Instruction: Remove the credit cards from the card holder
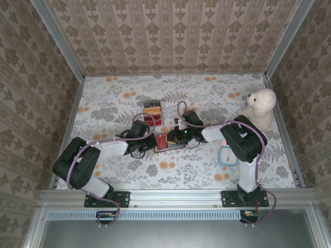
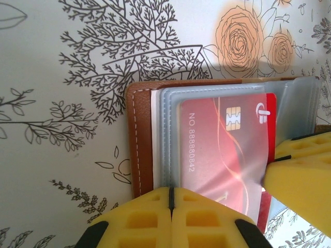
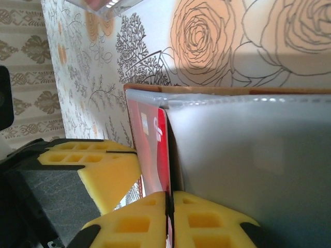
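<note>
The card holder (image 1: pixel 166 141) lies open at the table's middle, brown leather (image 2: pixel 140 144) with clear plastic sleeves (image 2: pixel 168 134). A red credit card (image 2: pixel 222 150) with a gold chip sits in a sleeve, its right edge sticking out. My left gripper (image 2: pixel 170 194) is shut on the near edge of the sleeves, beside the leather spine. My right gripper (image 3: pixel 169 199) is closing on the red card's (image 3: pixel 155 150) edge, next to a raised clear sleeve (image 3: pixel 248 165). From above, the left gripper (image 1: pixel 154 141) and right gripper (image 1: pixel 177 137) meet over the holder from either side.
A small clear box (image 1: pixel 152 112) with black, red and yellow contents stands just behind the holder. A white teddy bear (image 1: pixel 260 107) sits at the right rear. A pale blue ring (image 1: pixel 226 156) lies by the right arm. Patterned walls enclose the floral table (image 1: pixel 207 170).
</note>
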